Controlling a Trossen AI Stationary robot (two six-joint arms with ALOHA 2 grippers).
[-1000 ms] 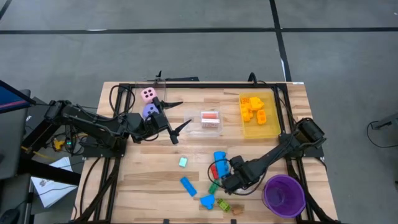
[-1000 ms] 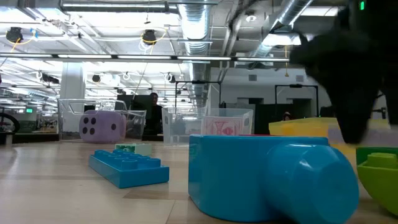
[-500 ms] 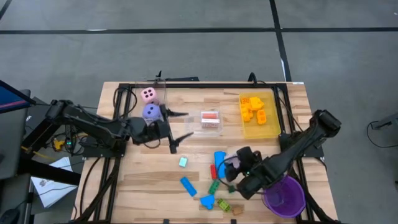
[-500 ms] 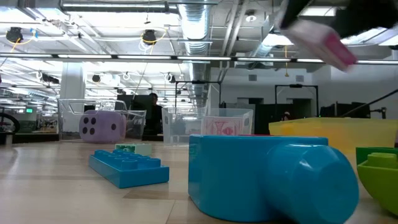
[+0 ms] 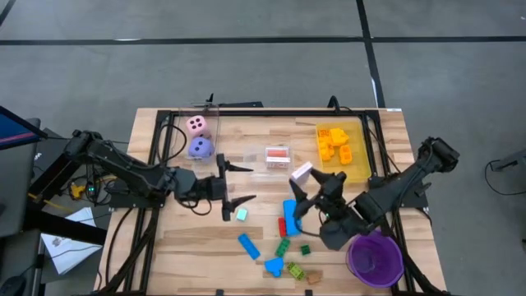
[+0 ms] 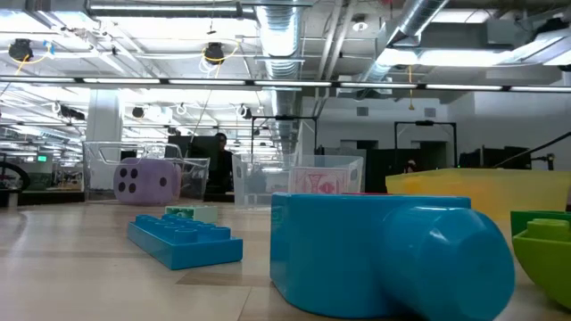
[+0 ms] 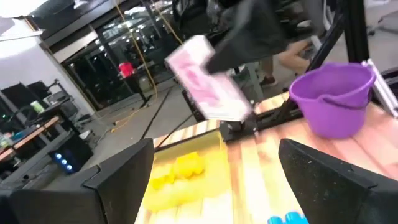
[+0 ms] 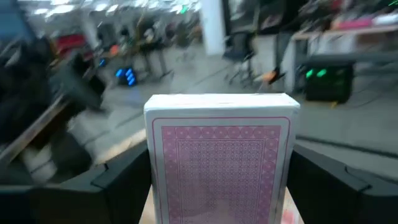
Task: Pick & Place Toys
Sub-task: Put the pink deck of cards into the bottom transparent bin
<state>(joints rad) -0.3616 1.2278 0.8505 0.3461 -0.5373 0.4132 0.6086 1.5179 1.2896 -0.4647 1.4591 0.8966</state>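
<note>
Holding a pink-backed card pack (image 5: pixel 302 172) off the table, the right gripper (image 5: pixel 306 182) sits mid-table, just beside the yellow bin (image 5: pixel 362 171) and near the small clear bin (image 5: pixel 279 168); fingers clamped on the pack's lower part (right wrist view shows the patterned back (image 8: pixel 221 165) square between both fingers, and the left wrist view shows the same pack (image 7: pixel 205 87) lifted in the air). Left gripper (image 5: pixel 234 185) is high over the table to the left of centre, jaws spread wide, nothing between them, w/ a small pale-green piece (image 5: pixel 242 214) just beside its tip. Progress, judged from layout: yellow bin already has several yellow/orange bricks (image 5: pixel 334 142) in it; clear bin holds something red and white (can't tell what). Pink die (image 5: pixel 196 125) and purple die (image 5: pixel 200 147) sit at the far left, in what looks like another clear bin. Still loose on the table: blue bricks (image 5: pixel 249 246), a big blue piece (image 5: pixel 290 212), a red brick (image 5: pixel 282 226), green bricks (image 5: pixel 282 247) and a few small bits nr the front edge. Purple cup (image 5: pixel 376 256) at front right looks empty. Est. under half done; pack not yet placed, approx a dozen loose pieces left.
</note>
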